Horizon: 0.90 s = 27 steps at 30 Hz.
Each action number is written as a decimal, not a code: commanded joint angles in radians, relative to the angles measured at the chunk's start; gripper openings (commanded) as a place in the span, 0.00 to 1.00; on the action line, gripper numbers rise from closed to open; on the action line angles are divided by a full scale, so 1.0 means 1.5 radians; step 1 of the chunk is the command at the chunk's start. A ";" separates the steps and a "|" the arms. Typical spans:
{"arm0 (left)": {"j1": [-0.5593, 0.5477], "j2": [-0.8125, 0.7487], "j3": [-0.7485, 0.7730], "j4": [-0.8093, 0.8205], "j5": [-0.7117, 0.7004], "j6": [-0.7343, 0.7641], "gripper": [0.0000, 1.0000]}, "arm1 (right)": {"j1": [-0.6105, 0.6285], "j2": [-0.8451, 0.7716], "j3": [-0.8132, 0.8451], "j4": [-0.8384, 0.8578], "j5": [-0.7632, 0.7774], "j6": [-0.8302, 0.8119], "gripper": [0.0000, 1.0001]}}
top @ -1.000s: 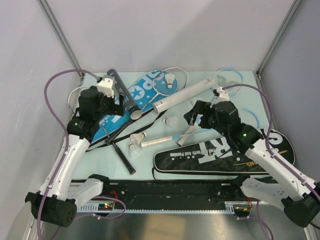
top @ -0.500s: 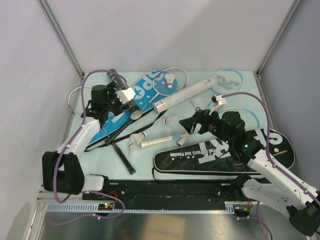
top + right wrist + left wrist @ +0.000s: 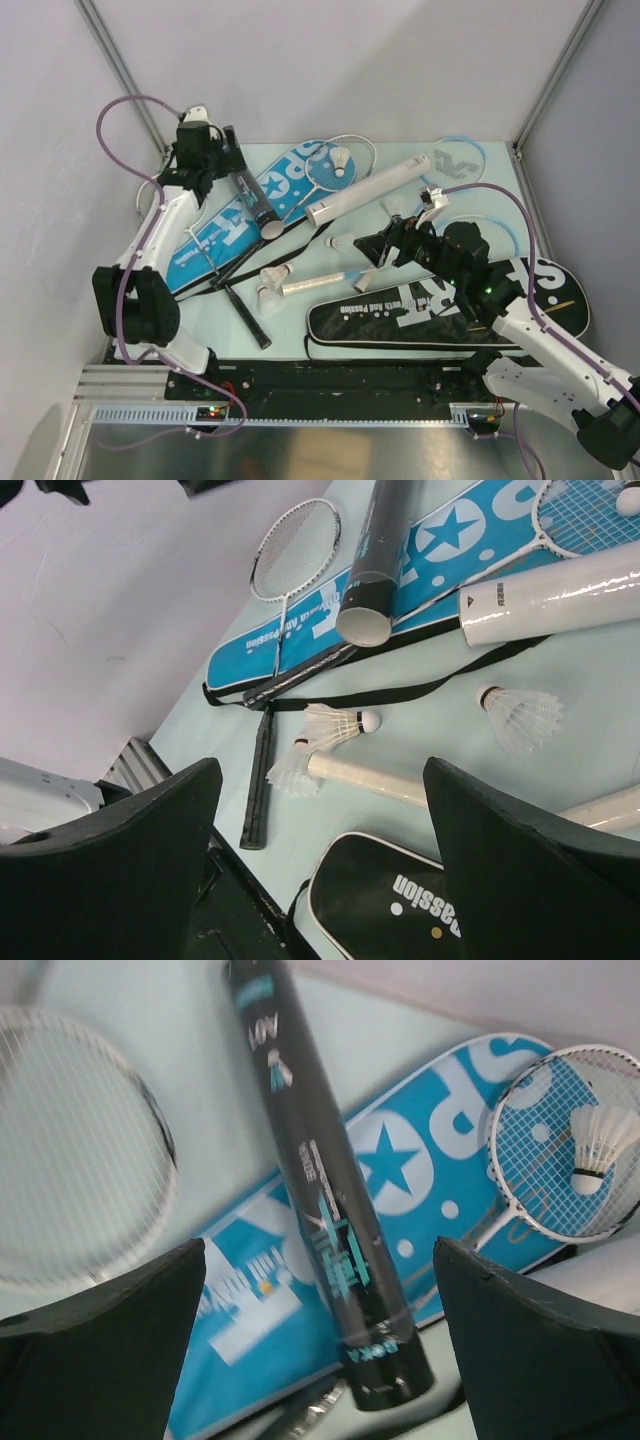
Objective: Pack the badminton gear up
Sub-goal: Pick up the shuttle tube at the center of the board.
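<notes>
Two tubes and two covers on the bench [image 3: 290, 318], the shuttlecocks [image 3: 335, 725] all lying outside them. Black tube [image 3: 320, 1190] on its side across the blue "SPORT" cover [image 3: 440, 1160], long axis from the far-left corner toward the middle of the bench, open mouth at the nearer end. In the right wrist view, pale inside, only the first part of the bore visible.

White tube [image 3: 370, 188] on its side too, just right of that mouth, long axis slanting from the middle toward the far right, white end facing the black tube; contents hidden.

Blue cover flat, broad end toward the back, narrow end toward the near left, with a white racket [image 3: 535, 1150] laid on top and one shuttlecock [image 3: 598, 1140] resting on its strings. Black cover [image 3: 440, 310] lengthwise along the near edge, broad end to the right; contents impossible to tell.

Further shuttlecocks loose on the bench: one near the white tube's far half, one just beside its near end, two close together by a white racket handle [image 3: 315, 282].

Left jaws above the black tube, spread wide, the tube showing in the gap, apart from both. Right jaws over the middle of the bench, spread, closed on nothing, shuttlecocks and handle below.
</notes>
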 commanded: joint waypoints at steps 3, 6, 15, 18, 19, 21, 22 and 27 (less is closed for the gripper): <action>0.003 0.067 -0.012 -0.081 -0.020 -0.374 1.00 | 0.005 -0.022 0.001 0.006 0.016 0.003 0.88; -0.004 0.089 -0.022 -0.080 -0.022 -0.420 1.00 | 0.005 -0.021 0.001 0.009 0.012 0.002 0.88; -0.015 0.203 0.013 -0.070 -0.031 -0.468 1.00 | 0.007 -0.014 0.001 0.011 0.011 0.003 0.88; -0.017 0.235 0.024 -0.056 -0.012 -0.476 1.00 | 0.007 -0.012 0.001 0.012 0.014 0.004 0.87; -0.018 0.245 0.025 -0.054 -0.009 -0.478 1.00 | 0.007 -0.011 0.001 0.013 0.015 0.003 0.87; -0.019 0.263 0.025 -0.051 -0.008 -0.489 1.00 | 0.007 -0.008 0.001 0.017 0.015 0.001 0.87; -0.019 0.269 0.023 -0.044 -0.006 -0.497 1.00 | 0.007 -0.006 0.001 0.020 0.014 0.000 0.87; -0.020 0.287 0.016 -0.010 0.003 -0.522 0.97 | 0.009 0.004 0.002 0.026 0.003 0.002 0.86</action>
